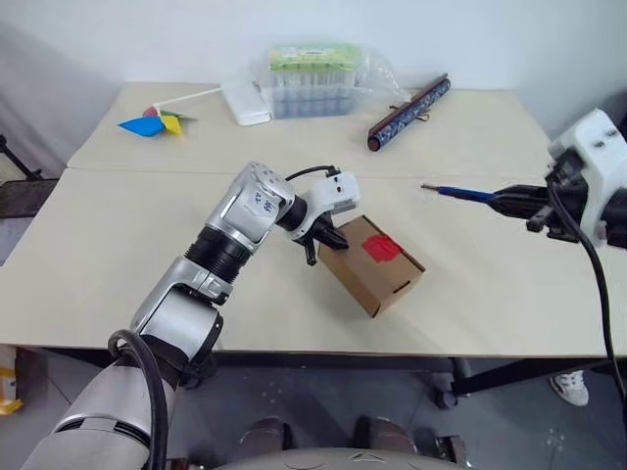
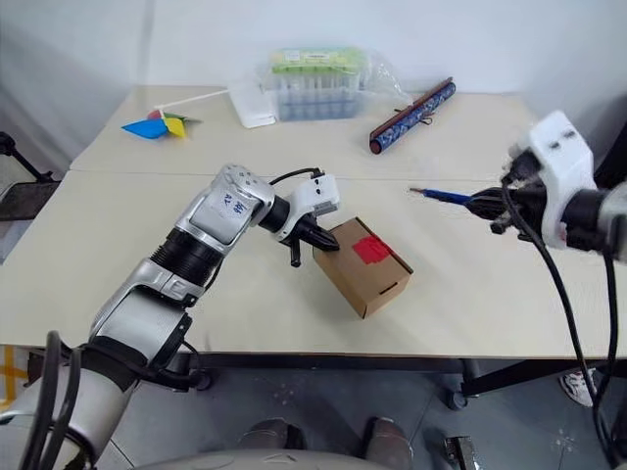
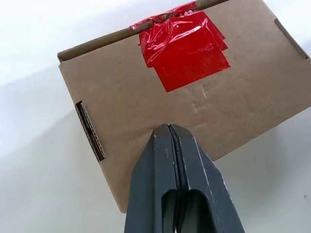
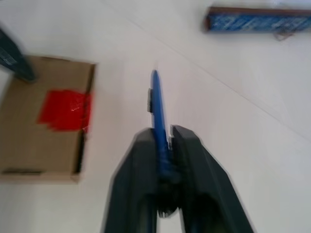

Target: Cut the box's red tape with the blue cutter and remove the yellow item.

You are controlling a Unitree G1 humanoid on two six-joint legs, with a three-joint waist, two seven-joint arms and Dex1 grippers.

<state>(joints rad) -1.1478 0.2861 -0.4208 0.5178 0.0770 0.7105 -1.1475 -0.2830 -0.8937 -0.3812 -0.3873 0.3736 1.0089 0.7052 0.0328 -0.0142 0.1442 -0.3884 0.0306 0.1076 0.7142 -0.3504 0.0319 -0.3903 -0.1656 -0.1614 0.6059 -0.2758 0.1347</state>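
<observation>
While the box (image 1: pixel 372 264) sits near the middle of the table (image 1: pixel 118 284), turned at an angle to its front edge, the left gripper (image 1: pixel 323 238) is clenched with nothing between its fingers (image 3: pixel 167 165), which press together and touch the box's near end. The red tape (image 1: pixel 382 247) lies on the box's top and folds over one top edge; in the left wrist view it looks creased and whole. A flap slot shows on the box's end face, at the side away from the left gripper.

The right gripper (image 2: pixel 488 204) is off to the right, above the table and well apart from the box. It is grasping the blue cutter (image 2: pixel 441 196), whose rear end is pinched between the two fingers while the slim shaft sticks out ahead of them, pointing left toward the box side of the table. In the right wrist view the cutter's tip is short of the box and clear of the tape.

At the back of the table stand a clear case (image 1: pixel 309 78) with a green top, a white flat object (image 1: pixel 245 103) beside it, and a long dark patterned roll (image 1: pixel 409 114) lying slantwise to the right of the case. A pinwheel (image 1: pixel 157 123) in blue, yellow and red rests at the back left, its white stick running toward the case.
</observation>
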